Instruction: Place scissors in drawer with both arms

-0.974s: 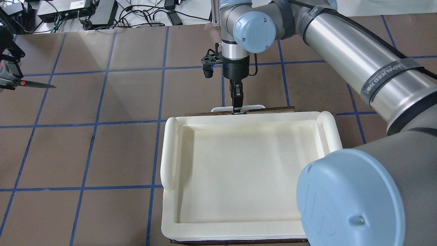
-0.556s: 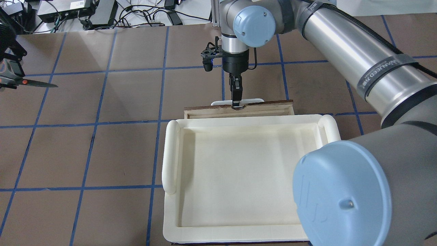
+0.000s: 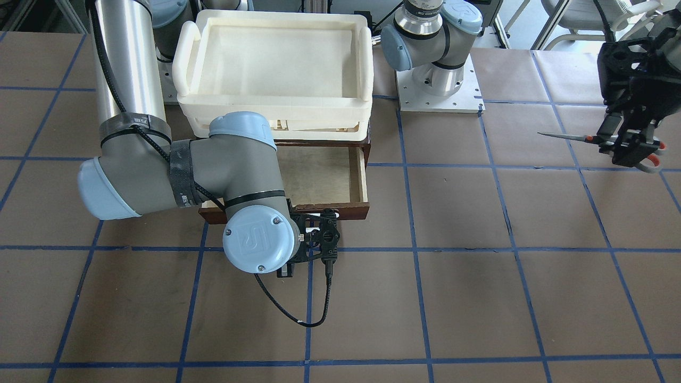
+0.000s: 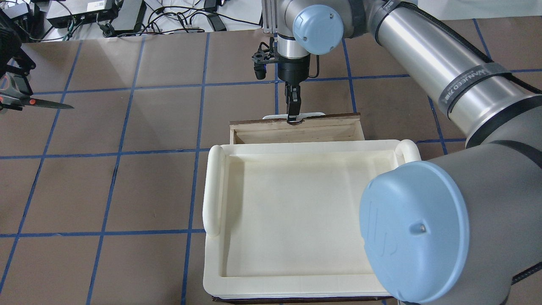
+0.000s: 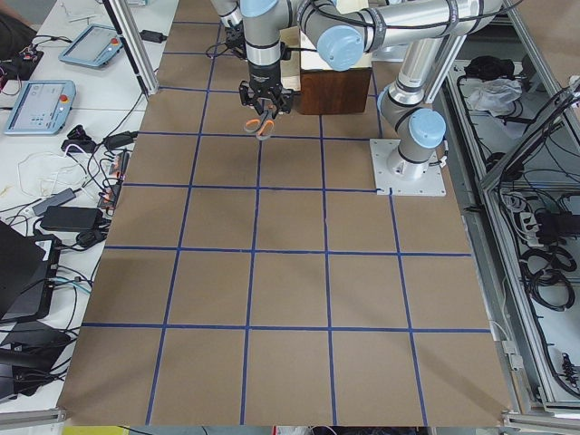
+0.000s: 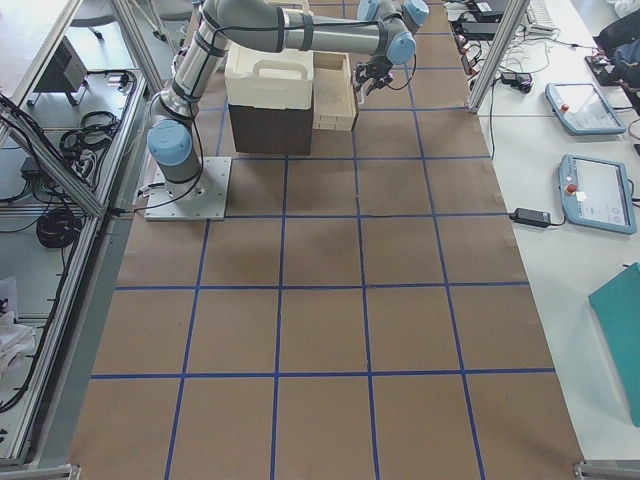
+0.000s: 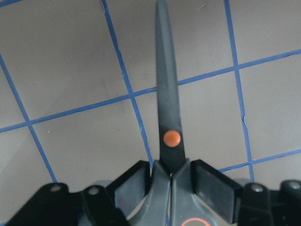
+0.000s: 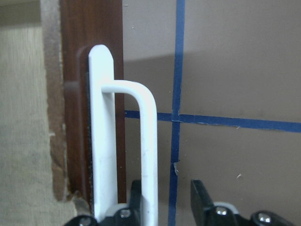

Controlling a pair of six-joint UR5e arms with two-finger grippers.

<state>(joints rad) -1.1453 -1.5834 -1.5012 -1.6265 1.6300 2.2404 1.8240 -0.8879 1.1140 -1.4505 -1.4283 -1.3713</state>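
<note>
Brown paper with blue tape lines covers the table (image 4: 127,190). In the overhead view a cream tray (image 4: 211,190) sits near the middle, and at its 12 o'clock the drawer (image 4: 296,134) stands partly open, so that a strip of pale wood inside shows. The right gripper (image 4: 292,120) points down at the white handle (image 8: 148,141). Its fingers (image 8: 201,197) are a little apart, one on each side of the bar, with a gap on one side. Far off, toward 9 o'clock from the drawer, the left gripper (image 3: 625,142) hangs above the table, clamped on the scissors (image 7: 167,94) just behind the orange pivot. The blades are together, lie level and point toward 3 o'clock, well apart from the drawer.
</note>
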